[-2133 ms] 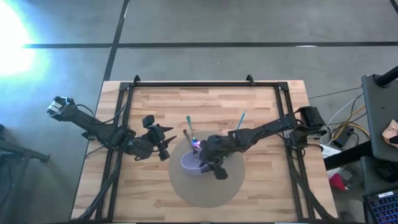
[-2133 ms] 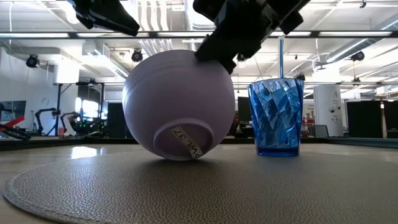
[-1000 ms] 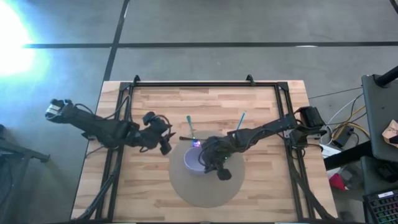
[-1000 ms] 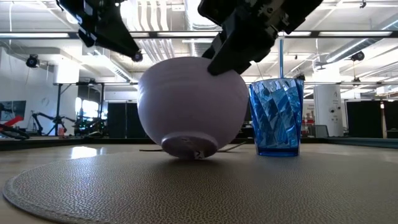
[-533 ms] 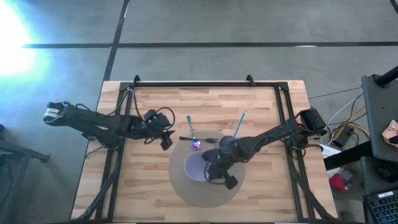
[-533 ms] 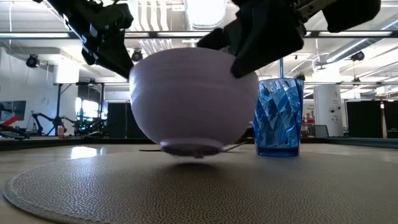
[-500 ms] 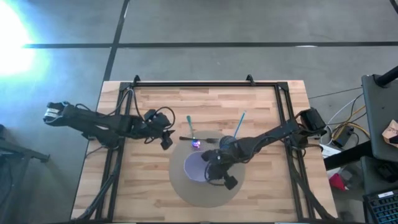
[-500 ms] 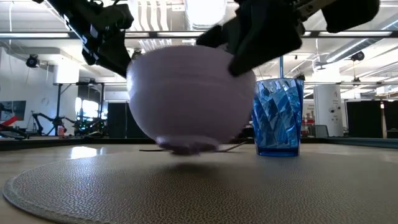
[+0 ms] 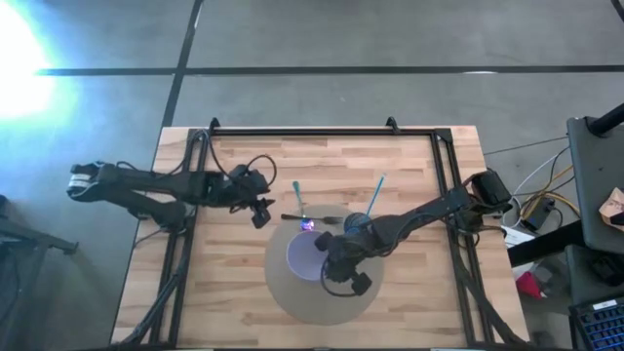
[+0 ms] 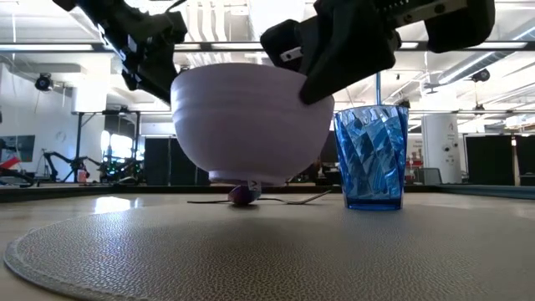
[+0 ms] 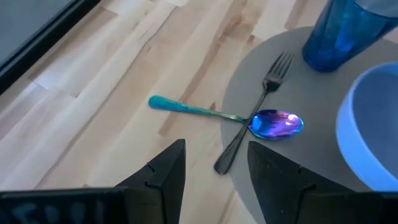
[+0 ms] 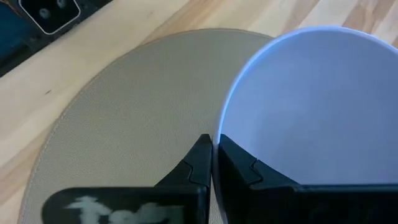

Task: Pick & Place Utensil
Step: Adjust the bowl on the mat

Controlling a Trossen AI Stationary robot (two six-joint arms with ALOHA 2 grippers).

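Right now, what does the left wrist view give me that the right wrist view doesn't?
Only the left wrist view shows the spoon with its teal handle, lying across the fork, plus the blue cup and the open left gripper. Only the right wrist view shows the right gripper shut on the bowl's rim. Both show the bowl, the round mat and the wooden table.

Grey concrete floor, dark seam lines; glare at 10 o'clock; ceiling strip lights.

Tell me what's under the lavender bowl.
The lavender bowl, pinched by the right gripper, hangs above the round grey placemat. Below it, farther back, show a purple spoon and dark fork.
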